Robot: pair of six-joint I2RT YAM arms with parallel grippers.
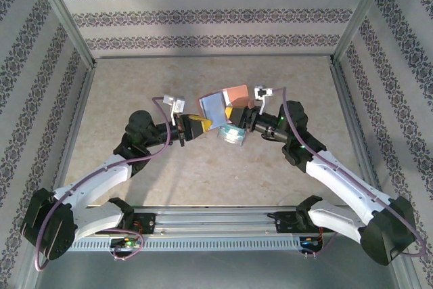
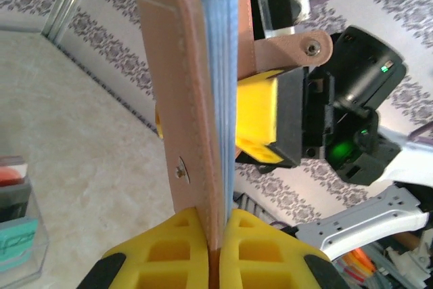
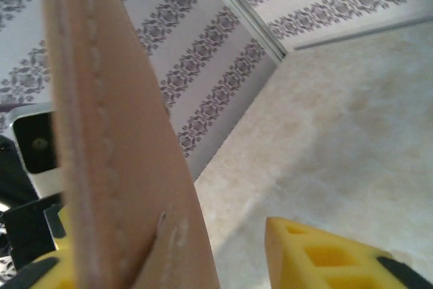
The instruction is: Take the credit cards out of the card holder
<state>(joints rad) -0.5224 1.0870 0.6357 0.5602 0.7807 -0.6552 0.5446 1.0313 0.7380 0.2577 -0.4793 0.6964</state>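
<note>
Floral-striped wallpaper walls (image 1: 203, 15) stood at nine, twelve and three o'clock around a beige marbled tabletop (image 1: 216, 174).

I am looking into a robot test cell in a lab. Panels of patterned wallpaper (image 1: 203, 21) are standing in as walls between bare aluminium posts (image 1: 67, 15). A marble-look tabletop (image 1: 203, 181) is acting as the work surface. The left arm (image 1: 95, 191) and right arm (image 1: 345, 184) are sitting bolted to a slotted metal rail (image 1: 216, 227), with purple cables (image 1: 156, 103) running exposed.
</note>
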